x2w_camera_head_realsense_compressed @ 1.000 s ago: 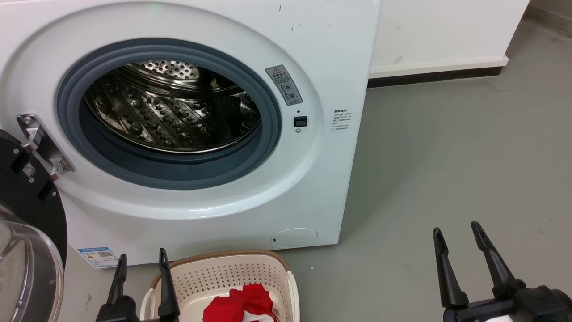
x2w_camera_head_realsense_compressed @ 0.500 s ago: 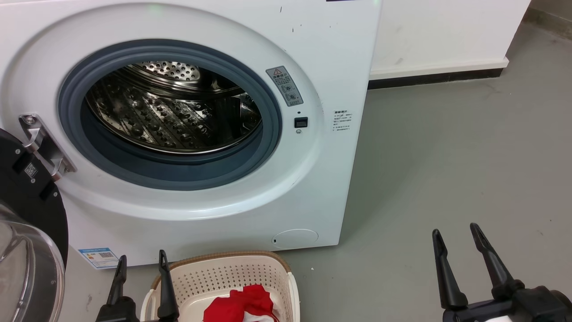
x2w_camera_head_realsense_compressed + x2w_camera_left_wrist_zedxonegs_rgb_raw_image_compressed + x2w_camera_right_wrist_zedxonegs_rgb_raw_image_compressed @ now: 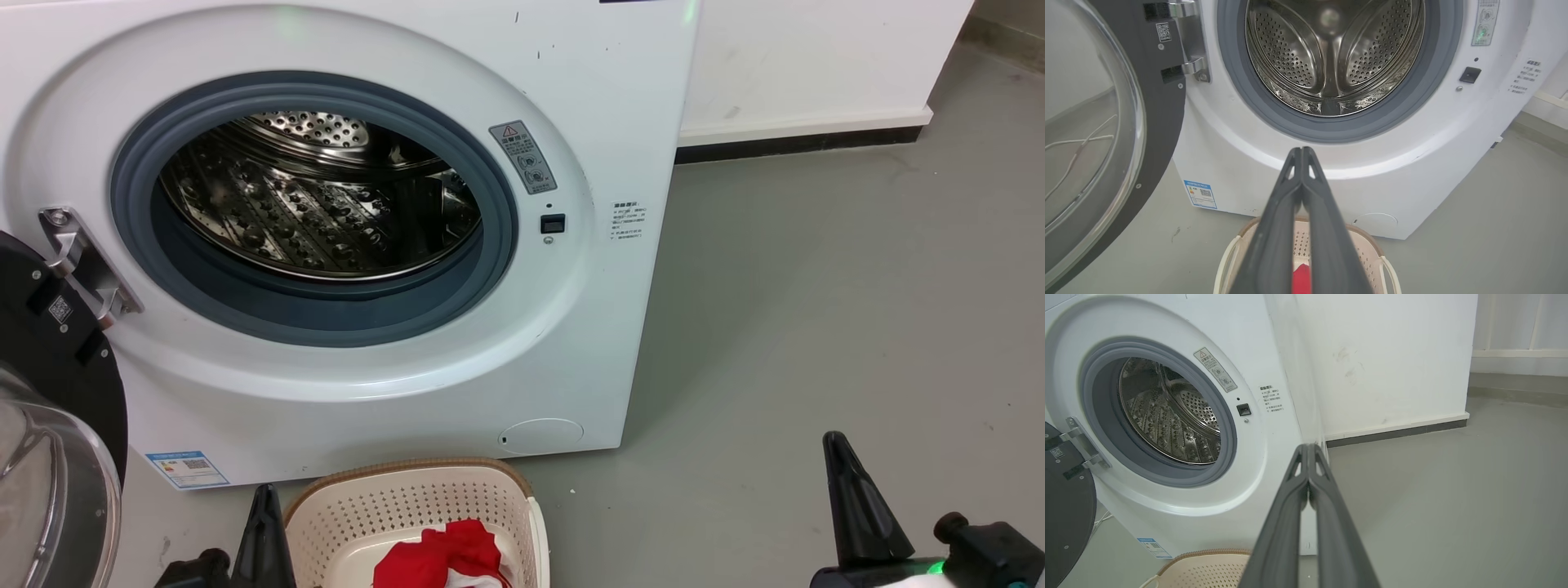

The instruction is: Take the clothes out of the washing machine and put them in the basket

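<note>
Clothes (image 3: 445, 557) lie in basket (image 3: 392, 500), right of the closed, empty left end effector (image 3: 263, 493).

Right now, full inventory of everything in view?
washer: 1, white, centre-left
drum: 1, steel, inside washer, nothing seen in it
door: 1, black rim with glass, open at left
basket: 1, cream with brown rim, on floor before washer
clothes: 1 bundle, red and white, in basket
floor: 1, grey, right of washer
wall: 1, white with dark skirting, behind floor
left end effector: 1, dark, shut, lower left by basket
right end effector: 1, dark, shut, lower right over floor
</note>
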